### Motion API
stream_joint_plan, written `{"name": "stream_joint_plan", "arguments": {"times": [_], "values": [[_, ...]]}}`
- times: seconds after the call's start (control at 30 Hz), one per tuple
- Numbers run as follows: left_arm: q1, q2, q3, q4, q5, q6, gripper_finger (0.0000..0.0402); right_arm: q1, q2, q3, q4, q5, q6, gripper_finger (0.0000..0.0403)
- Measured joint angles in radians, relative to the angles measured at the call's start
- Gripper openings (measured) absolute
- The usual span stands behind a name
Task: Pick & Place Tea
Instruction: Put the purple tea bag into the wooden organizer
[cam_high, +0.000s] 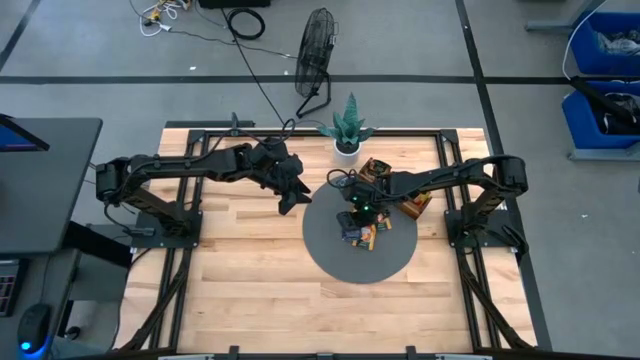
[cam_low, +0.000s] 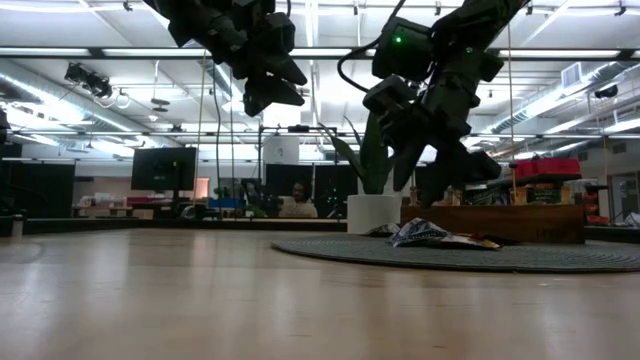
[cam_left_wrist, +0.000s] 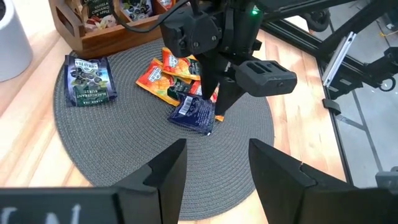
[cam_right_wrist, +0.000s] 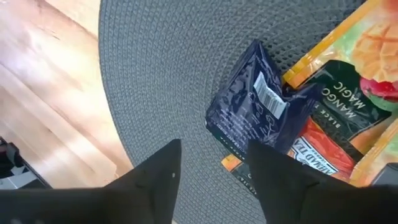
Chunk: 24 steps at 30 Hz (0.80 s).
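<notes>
Several tea sachets lie in a loose pile (cam_high: 362, 236) on a round grey mat (cam_high: 325, 255): orange-yellow ones (cam_left_wrist: 163, 76) and a crumpled dark blue one (cam_right_wrist: 258, 106) on top at the pile's edge. Another dark blue sachet (cam_left_wrist: 90, 79) lies flat and alone on the mat. My right gripper (cam_left_wrist: 216, 113) hangs open just above the pile, pointing steeply down, and the low view shows its fingertips (cam_low: 440, 190) clear of the sachets (cam_low: 425, 235). My left gripper (cam_high: 288, 200) waits open in the air over bare wood left of the mat.
A long wooden compartment tray (cam_left_wrist: 93, 28) with more packets stands at the mat's far right edge, under my right arm. A white pot with a green plant (cam_high: 347, 130) stands at the table's far edge. Bare wood (cam_high: 240, 290) spreads out left of and in front of the mat.
</notes>
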Motion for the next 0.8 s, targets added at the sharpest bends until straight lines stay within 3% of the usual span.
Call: {"name": "stream_joint_plan", "arguments": {"times": [0.2, 0.57, 0.8], "values": [[0.0, 0.0, 0.0, 0.0, 0.0, -0.002, 0.0177, 0.0, 0.0, 0.0, -0.012, 0.071, 0.009, 0.0218], [0.0, 0.0, 0.0, 0.0, 0.0, -0.002, 0.0177, 0.006, 0.0, 0.0, -0.057, 0.219, 0.053, 0.022], [0.0, 0.0, 0.0, 0.0, 0.0, -0.003, 0.0177, 0.011, 0.023, 0.0, -0.045, 0.227, 0.038, 0.022]]}}
